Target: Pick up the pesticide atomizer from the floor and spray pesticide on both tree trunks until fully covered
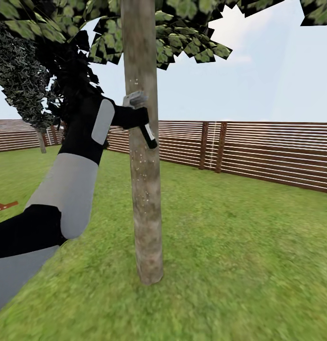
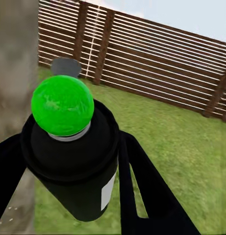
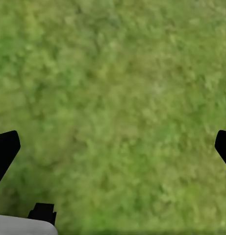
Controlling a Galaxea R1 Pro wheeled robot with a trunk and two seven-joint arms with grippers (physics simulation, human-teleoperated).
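1. Currently, the left arm (image 1: 73, 189) is raised in the head view, reaching up and forward toward the trunk (image 1: 143, 156).
2. The left gripper (image 1: 137, 118) is closed around the atomizer (image 1: 140, 119) and holds it at about fence-top height, in front of the near face of the trunk.
3. In the head view the atomizer's pale grey head (image 1: 135, 98) points up and its dark body slants down to the right across the bark.
4. In the left wrist view the atomizer (image 2: 76, 161) appears as a black cylinder with a white label and a bright green round cap (image 2: 62, 105); the black fingers (image 2: 142, 191) clamp it on both sides.
5. The trunk (image 2: 12, 98) sits just beside the atomizer in that view, at the frame edge.
6. The trunk bark carries small pale specks around and below gripper height.
7. The trunk stands upright in the lawn (image 1: 239, 246); its canopy (image 1: 177, 33) spreads overhead.
8. A brown slatted fence (image 1: 258, 151) runs behind the tree, well apart from it.
9. A dark conifer (image 1: 26, 80) stands beyond the left arm.
10. The right gripper (image 3: 113, 147) is spread wide, its two fingertips (image 3: 5, 152) at opposite frame edges, with nothing between them but grass (image 3: 117, 88).
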